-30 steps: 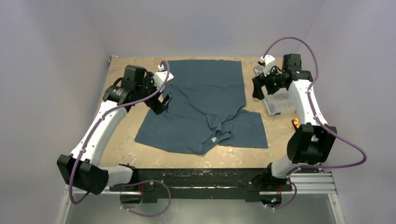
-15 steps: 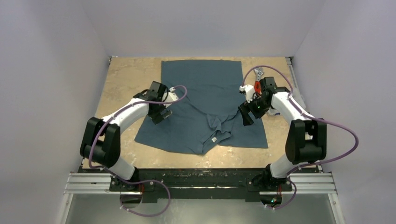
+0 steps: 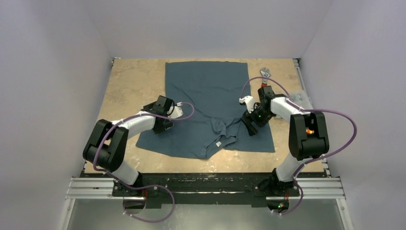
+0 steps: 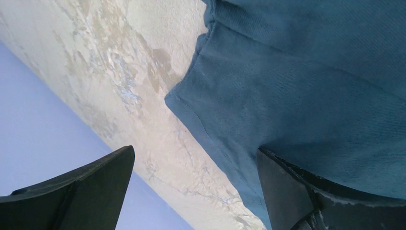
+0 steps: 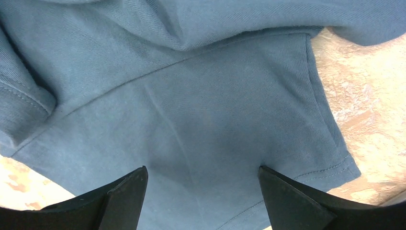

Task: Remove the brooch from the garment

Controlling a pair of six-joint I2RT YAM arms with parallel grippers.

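left gripper [image 3: 164, 125] gapes wide over the shirt's [image 3: 206, 91] 9 o'clock edge, right gripper [image 3: 250, 125] equally wide over its 3 o'clock side. the brooch shows in no view, so a blind pinch would likely only bunch cloth. the shirt's long axis runs 12 to 6, collar [image 3: 222, 135] toward 6.

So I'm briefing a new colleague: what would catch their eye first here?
The slate-blue garment spread on the tan table, collar nearest the arms. Both arms crouch over it: left gripper open at the left sleeve's edge, right gripper open over the right sleeve. No brooch shows.
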